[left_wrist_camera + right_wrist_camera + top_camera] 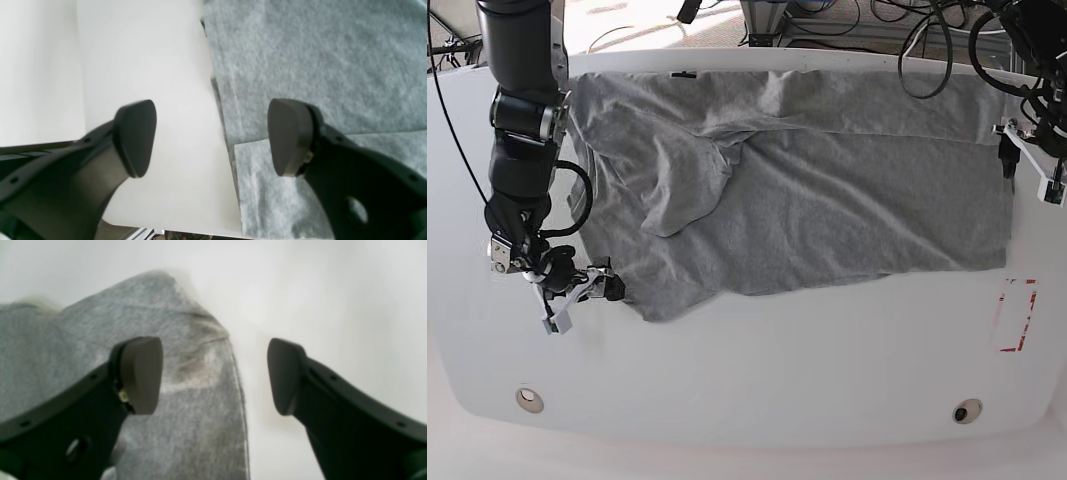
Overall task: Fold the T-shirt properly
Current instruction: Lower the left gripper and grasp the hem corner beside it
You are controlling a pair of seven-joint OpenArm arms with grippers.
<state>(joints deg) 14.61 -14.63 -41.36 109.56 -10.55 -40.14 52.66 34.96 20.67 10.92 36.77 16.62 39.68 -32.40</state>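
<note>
The grey T-shirt [827, 200] lies spread and wrinkled across the far half of the white table [757, 360]. One part is folded over near its left side. My right gripper [582, 295] is open at the shirt's near left corner. In the right wrist view that gripper [215, 376] straddles the shirt's edge [193, 426], one finger over cloth and one over bare table. My left gripper [1030, 165] is open at the shirt's right edge. In the left wrist view it [213, 138] also straddles the edge, with the right finger over the T-shirt [317, 50]. Neither holds cloth.
A red-marked label [1017, 315] sits on the table near the right side. Two round holes [527, 400] [967, 412] lie near the front edge. Cables [927, 40] hang behind the table's far edge.
</note>
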